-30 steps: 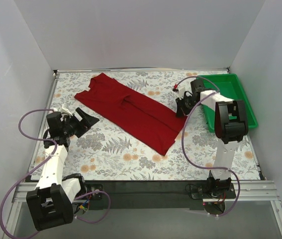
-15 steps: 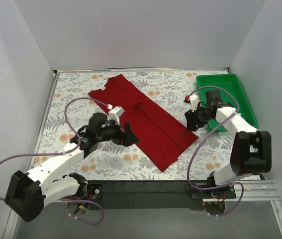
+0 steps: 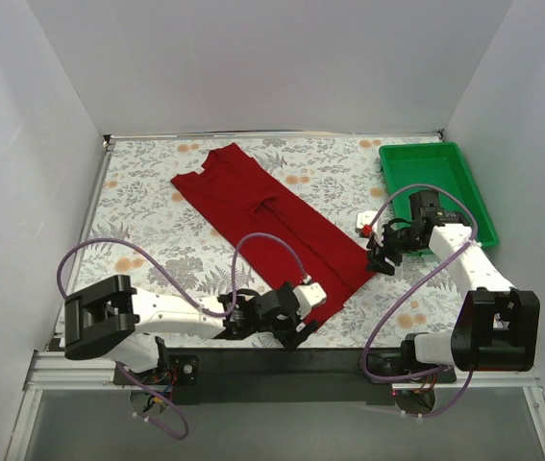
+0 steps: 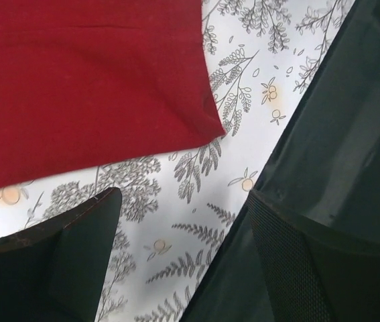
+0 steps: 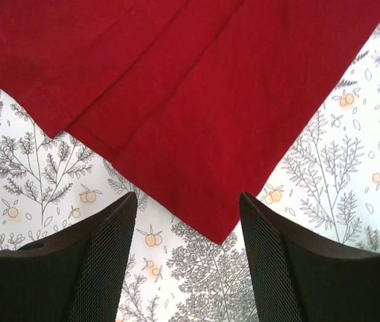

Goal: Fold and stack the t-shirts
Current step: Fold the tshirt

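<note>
Counter (image 3: pixel 157 221): floral print, and we've got the dark red t-shirt (image 3: pixel 272 226) lying flat.
Left tool (image 4: pixel 183 268): jaws wide, empty, shirt corner just ahead.
Right tool (image 5: pixel 186 268): jaws wide, empty, shirt corner just ahead.

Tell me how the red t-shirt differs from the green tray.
The t-shirt is dark red soft cloth, folded flat into a long strip; the tray is bright green, rigid and walled. The t-shirt lies diagonally across the middle; the tray sits at the far right corner. Both rest on the floral table, unheld.
</note>
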Controlling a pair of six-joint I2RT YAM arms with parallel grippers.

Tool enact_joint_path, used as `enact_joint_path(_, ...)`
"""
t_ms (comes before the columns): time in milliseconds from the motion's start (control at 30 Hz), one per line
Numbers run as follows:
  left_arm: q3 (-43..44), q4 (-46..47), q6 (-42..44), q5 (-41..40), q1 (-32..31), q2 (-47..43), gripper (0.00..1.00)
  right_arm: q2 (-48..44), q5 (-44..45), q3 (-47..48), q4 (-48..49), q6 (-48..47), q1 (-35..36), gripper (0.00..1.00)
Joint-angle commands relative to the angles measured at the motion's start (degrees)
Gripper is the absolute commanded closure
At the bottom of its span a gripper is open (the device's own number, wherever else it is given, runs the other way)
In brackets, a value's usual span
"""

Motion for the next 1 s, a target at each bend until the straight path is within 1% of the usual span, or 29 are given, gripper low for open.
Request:
enact_joint_path(0, 2.63, 6.92, 4.82, -9.88, -2.34, 2.70, 0.30, -0.78, -5.34, 1.45, -2.81, -6.45, -0.99, 0.41)
enact_joint_path(133, 5.09, 8.85, 4.56, -10.67, -4.01, 6.74, 0.30, -0.16, -5.95, 1.89, -2.90, -5.92, -1.34, 0.41)
enact_joint_path(200, 6.41, 9.47, 3.51, -10.59, -4.53, 9.11, 0.31, 0.19, -6.31, 1.97, -2.99, -5.74, -3.88, 0.42)
enact_joint_path(267, 7.11, 9.65, 1.93, -12.60, -5.15, 11.57, 0.32, 0.28, -6.83, 2.15, -3.08, -5.48, -4.85, 0.42)
enact_joint_path(433, 8.61, 9.82, 0.08, -14.98, -5.77, 15.27, 0.39, 0.54, -8.41, 2.85, -3.51, -6.00, -8.37, 0.42)
enact_joint_path(500, 9.04, 8.51, -0.71, -16.47, -5.85, 16.41, 0.44, 0.72, -8.68, 3.20, -4.22, -6.27, -9.16, 0.42)
enact_joint_path(600, 9.49, 6.58, -0.98, -17.00, -5.85, 17.12, 0.48, 0.89, -8.77, 3.29, -4.92, -6.53, -9.77, 0.43)
enact_joint_path(733, 9.40, 4.20, -1.42, -17.18, -6.03, 18.17, 0.61, 1.07, -9.29, 3.47, -5.36, -6.62, -10.13, 0.43)
enact_joint_path(767, 9.57, 2.46, -1.59, -17.44, -6.03, 18.26, 0.69, 1.07, -9.64, 3.47, -5.36, -6.79, -10.30, 0.43)
enact_joint_path(833, 9.58, -0.10, -2.12, -18.32, -6.03, 18.09, 0.79, 1.07, -9.91, 3.30, -5.62, -6.80, -10.31, 0.43)
enact_joint_path(867, 9.40, -2.46, -2.38, -18.50, -6.03, 17.74, 0.89, 1.24, -10.00, 3.29, -5.62, -6.88, -10.31, 0.43)
enact_joint_path(933, 8.61, -4.32, -3.09, -18.85, -6.03, 16.25, 1.00, 1.33, -10.09, 3.29, -5.97, -6.80, -10.39, 0.43)
enact_joint_path(967, 7.30, -6.16, -3.79, -18.76, -6.03, 14.16, 1.00, 1.42, -10.00, 3.21, -5.98, -6.97, -10.39, 0.43)
